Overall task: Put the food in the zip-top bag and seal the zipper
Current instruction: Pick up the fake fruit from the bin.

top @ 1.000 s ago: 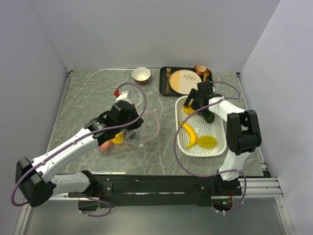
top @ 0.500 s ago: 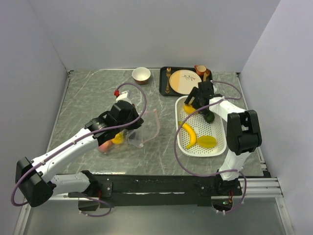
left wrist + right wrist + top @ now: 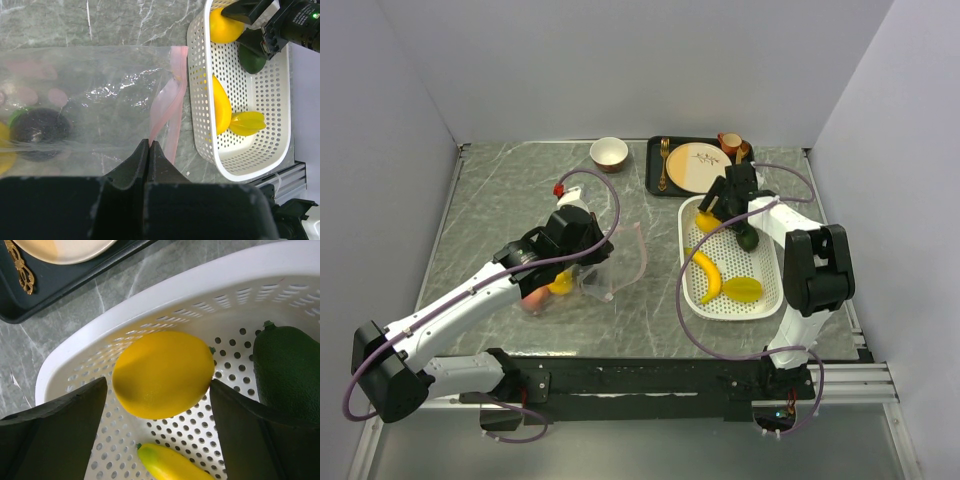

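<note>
Nearest the bases, left gripper (image 3: 149, 146) pinches the zip-top bag (image 3: 100, 95) tight beside its pink zipper (image 3: 167, 107), mouth facing the white basket (image 3: 197, 100). Farther off, right gripper (image 3: 157, 385) stands spread astride a yellow round fruit (image 3: 162, 372) in the basket's far corner. It should close squarely across the middle, clear of the dark green fruit (image 3: 290, 370).

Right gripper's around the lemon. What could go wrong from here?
1. The round yellow lemon sits between the right gripper's open fingers, a dark green avocado close beside one; closing could bump it or squirt the lemon out.
2. The left gripper pinches one spot of the clear crinkly zip-top bag, whose pale pink zipper strip looks folded, so the lemon may snag.
</note>
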Robot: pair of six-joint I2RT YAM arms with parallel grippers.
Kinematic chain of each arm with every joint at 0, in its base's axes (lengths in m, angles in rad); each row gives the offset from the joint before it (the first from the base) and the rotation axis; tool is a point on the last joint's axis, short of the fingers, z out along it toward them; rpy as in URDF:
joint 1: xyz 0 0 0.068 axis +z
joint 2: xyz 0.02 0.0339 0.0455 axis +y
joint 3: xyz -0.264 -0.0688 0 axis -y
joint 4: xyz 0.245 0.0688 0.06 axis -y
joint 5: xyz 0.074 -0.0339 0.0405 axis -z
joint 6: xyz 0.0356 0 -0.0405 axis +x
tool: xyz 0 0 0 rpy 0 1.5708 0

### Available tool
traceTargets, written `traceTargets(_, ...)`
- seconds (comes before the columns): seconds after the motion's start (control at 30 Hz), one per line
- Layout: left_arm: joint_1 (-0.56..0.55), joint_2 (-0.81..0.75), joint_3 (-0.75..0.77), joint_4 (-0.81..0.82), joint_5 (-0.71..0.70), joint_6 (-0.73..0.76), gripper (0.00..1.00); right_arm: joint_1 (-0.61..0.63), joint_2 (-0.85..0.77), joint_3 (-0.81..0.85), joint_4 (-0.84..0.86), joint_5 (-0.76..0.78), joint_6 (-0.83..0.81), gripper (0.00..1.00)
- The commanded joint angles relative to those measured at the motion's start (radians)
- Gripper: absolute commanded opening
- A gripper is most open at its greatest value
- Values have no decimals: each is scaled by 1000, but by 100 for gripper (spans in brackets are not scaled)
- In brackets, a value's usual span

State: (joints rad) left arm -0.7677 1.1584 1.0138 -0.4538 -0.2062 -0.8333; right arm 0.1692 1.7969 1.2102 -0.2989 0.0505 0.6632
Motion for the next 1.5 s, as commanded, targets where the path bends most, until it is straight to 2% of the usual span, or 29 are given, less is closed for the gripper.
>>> traceTargets(0.0, -4, -6, -1, 20, 13, -4, 1, -13, -1, -14, 21, 3, -8, 82)
traceTargets(0.07, -4, -6, 0, 20, 14, -6, 1, -13, 2, -14, 17, 3, -10, 73)
traceTargets(0.3, -5, -6, 0, 17, 16, -3, 1, -13, 4, -18, 11, 9, -23, 70)
traceTargets(0.37, -4, -8, -4, 17, 16, -4, 1, -13, 10, -17, 4, 2, -31, 66)
traceTargets(0.53, -4, -11, -9, 23, 21, -9, 1, -13, 21, -26, 4, -6, -40, 80)
traceTargets(0.63, -5, -8, -7, 23, 21, -7, 1, -13, 24, -26, 4, -9, -39, 85)
traceTargets(1.0, -5, -12, -12, 21, 17, -9, 1, -13, 33, -5, -3, 3, -48, 86)
traceTargets(1.33, -5, -2, -3, 21, 24, -1, 1, -13, 4, 17, -16, 58, -63, 94)
traceTargets(1.47, -4, 1, -4, 20, 22, -3, 1, -13, 16, 20, -19, 54, -63, 91)
